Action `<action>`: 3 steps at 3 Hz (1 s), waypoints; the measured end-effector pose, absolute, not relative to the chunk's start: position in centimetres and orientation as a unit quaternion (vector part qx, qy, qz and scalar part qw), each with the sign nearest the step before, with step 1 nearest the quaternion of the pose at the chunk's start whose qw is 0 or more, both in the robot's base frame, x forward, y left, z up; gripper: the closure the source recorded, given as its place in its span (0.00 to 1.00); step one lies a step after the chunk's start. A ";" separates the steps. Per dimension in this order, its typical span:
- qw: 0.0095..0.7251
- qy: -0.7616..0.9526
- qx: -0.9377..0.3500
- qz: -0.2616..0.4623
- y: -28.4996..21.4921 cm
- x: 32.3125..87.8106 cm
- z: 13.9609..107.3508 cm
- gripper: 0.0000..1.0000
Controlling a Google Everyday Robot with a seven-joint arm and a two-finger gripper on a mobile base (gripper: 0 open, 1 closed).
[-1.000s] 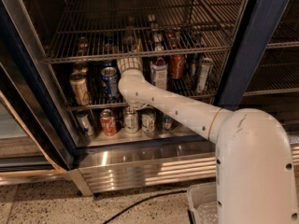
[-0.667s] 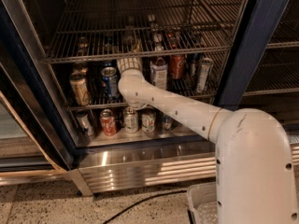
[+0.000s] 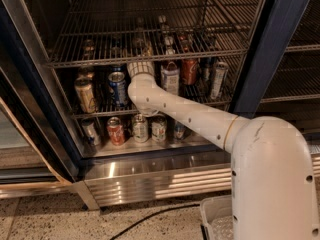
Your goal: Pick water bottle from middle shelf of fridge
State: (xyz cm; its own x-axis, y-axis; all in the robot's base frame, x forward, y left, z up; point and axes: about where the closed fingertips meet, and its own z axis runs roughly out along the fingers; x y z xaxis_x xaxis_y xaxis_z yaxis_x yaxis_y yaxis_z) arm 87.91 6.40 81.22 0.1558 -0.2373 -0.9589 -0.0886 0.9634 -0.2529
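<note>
The camera view looks down into the open fridge [image 3: 270, 49], with its dark blue frames and ribbed steel base panel [image 3: 165, 176]. The white arm [image 3: 200, 119] reaches up from the lower right into the left bay, and the pincer [image 3: 141, 63] is over the middle shelf [image 3: 102, 112], right under the front rail of the upper wire rack [image 3: 150, 34]. That rail crosses the pincer's tip, so I cannot tell how wide it stands or whether it has hold of anything. A pale, clear shape seen through the rack just beyond the pincer looks like the water bottle [image 3: 143, 48], standing further back on the middle shelf; whether the two touch I cannot tell. To the left of the wrist stand a blue can [image 3: 117, 86] and a gold can [image 3: 85, 95]. To its right stand a bottle with a white label [image 3: 171, 79], a red can [image 3: 190, 71] and a tall silver can [image 3: 217, 79]. On the solid floor of the fridge below is a row of cans, among them a red-and-white can [image 3: 116, 130]. A black cable [image 3: 150, 216] lies on the speckled floor
</note>
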 end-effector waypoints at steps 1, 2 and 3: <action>0.750 0.648 -0.119 -0.058 5.3 88.5 81.5 0.40; 0.753 0.645 -0.114 -0.072 3.3 89.3 82.5 0.40; 0.753 0.645 -0.114 -0.072 3.3 89.3 82.5 0.41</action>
State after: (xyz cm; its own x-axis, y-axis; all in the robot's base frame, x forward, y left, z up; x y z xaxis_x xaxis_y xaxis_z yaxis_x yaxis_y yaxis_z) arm 89.33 3.26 82.55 0.1585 -0.2549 -0.9539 -0.0386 0.9638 -0.2639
